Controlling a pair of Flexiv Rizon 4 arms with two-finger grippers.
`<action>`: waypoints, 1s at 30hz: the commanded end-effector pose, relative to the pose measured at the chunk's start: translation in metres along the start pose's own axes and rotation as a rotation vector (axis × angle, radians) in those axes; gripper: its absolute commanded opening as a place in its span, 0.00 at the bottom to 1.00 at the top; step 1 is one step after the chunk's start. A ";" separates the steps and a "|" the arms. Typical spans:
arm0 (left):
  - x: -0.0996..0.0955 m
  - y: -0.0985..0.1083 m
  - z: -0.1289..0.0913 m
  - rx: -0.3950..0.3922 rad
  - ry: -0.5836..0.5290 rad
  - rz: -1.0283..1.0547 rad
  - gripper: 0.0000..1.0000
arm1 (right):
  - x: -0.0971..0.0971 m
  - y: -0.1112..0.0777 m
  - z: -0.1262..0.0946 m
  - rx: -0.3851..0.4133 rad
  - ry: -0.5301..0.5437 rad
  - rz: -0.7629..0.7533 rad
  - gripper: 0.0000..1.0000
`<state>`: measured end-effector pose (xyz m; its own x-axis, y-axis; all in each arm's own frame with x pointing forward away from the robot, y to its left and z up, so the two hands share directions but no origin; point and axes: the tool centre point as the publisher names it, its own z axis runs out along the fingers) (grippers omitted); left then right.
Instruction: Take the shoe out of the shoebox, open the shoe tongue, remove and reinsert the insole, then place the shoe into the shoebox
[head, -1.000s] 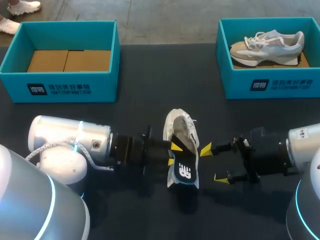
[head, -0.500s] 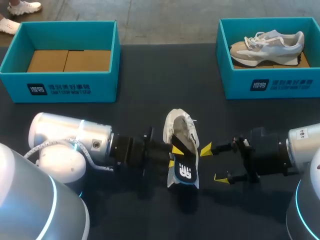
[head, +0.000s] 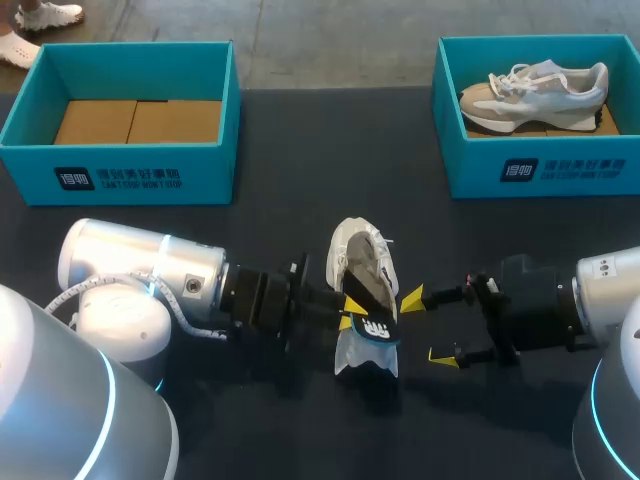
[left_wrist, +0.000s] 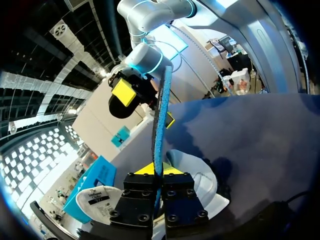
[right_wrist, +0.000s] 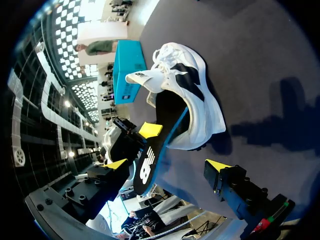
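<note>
The dark table (head: 300, 150) carries all items. The left arm (head: 140, 265) enters from the left side and the right arm (head: 600, 285) from the right; both lie low over the near half of the table, pointing toward each other. Two teal shoeboxes stand at the far edge: the left shoebox (head: 130, 165) shows only brown cardboard inside, and the right shoebox (head: 540, 170) contains a second shoe (head: 535, 92) lying on its side. The white shoe (head: 358, 258) rests on the table at centre, between the two grippers, outside both boxes. The black insole (head: 372, 330), blue at its edge, projects from the shoe opening toward the near edge. The left gripper (head: 350, 310) is clamped on the insole, one finger against each face. The right gripper (head: 428, 328) sits just beside the shoe, fingers spread apart, holding nothing.
</note>
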<state>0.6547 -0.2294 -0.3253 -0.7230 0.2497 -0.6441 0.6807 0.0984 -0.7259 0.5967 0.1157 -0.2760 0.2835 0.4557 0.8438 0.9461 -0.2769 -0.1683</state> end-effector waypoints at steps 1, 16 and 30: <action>-0.001 0.000 0.000 0.003 0.010 -0.001 0.00 | 0.001 -0.002 0.000 -0.003 -0.002 0.000 1.00; -0.002 0.013 0.000 -0.005 -0.005 0.005 0.00 | 0.001 -0.002 0.000 -0.003 -0.002 0.000 1.00; -0.006 0.023 0.004 -0.025 -0.002 0.022 0.00 | 0.001 -0.002 0.000 -0.003 -0.002 0.000 1.00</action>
<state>0.6711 -0.2280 -0.3368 -0.7084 0.2439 -0.6623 0.6992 0.1145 -0.7057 0.5968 0.1157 -0.2760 0.2834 0.4557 0.8438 0.9461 -0.2769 -0.1683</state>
